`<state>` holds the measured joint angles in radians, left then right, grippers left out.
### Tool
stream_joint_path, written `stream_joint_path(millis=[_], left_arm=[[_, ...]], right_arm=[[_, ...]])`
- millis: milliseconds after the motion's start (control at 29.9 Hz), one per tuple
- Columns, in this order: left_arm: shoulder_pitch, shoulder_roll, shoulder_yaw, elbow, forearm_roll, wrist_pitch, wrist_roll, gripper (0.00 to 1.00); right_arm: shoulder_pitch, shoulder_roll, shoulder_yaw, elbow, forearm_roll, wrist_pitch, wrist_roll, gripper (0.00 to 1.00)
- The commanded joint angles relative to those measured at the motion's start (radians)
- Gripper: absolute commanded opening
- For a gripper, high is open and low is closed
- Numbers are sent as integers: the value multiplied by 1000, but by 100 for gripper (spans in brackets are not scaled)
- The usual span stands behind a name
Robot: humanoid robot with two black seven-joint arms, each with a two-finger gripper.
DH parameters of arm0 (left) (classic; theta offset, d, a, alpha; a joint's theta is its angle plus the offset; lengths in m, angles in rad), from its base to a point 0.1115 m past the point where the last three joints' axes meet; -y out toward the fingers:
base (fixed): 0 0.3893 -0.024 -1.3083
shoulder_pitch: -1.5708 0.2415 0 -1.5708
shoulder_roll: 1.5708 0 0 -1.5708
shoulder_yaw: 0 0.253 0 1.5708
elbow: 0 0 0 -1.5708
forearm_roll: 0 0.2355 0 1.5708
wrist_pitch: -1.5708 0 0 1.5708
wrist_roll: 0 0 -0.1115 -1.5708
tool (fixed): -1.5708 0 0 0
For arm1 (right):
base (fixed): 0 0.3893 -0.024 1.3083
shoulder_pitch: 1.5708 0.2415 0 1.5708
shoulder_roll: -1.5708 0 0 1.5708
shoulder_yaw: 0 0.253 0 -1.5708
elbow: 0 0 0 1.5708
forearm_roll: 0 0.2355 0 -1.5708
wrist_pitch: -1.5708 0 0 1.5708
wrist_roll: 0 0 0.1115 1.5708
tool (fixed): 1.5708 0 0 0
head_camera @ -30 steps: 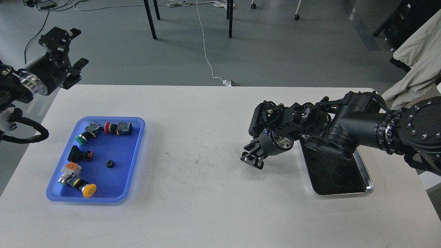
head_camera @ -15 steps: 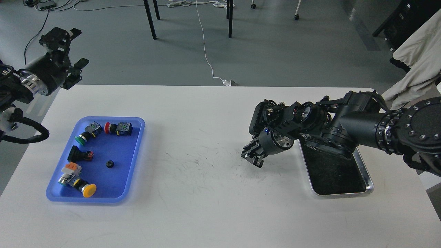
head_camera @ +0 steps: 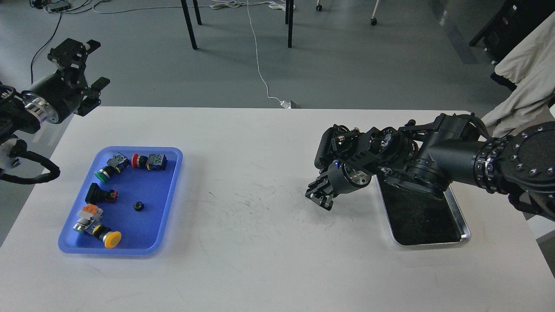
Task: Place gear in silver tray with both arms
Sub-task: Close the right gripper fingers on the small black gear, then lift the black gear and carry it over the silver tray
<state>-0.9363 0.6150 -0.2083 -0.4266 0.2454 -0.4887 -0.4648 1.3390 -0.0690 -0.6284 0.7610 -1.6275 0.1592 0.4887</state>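
Left gripper [head_camera: 86, 65]: fingers apart, holds nothing.
Right gripper [head_camera: 318, 197]: closed.
Gear [head_camera: 138, 206]: far left of right gripper, in blue tray [head_camera: 171, 195].
Risk: silver tray [head_camera: 464, 227] partly under right arm; drop may miss.

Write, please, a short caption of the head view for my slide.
Small black gear lies in blue tray; silver tray waits under right arm.
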Motion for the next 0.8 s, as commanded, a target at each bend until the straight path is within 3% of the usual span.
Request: stream_joint_path(millis=[0,234,769], left_arm=[[2,0,0,0,0,0,0,99],[1,0,0,0,2,0,2,99],[20,-14,0,0,3,0,2,99]], right_arm=[[20,-21,1,11,1,3,0,1],[103,-147,1,89,5,13,0,1],[118,-606,-11,331,-110,23,0,1]])
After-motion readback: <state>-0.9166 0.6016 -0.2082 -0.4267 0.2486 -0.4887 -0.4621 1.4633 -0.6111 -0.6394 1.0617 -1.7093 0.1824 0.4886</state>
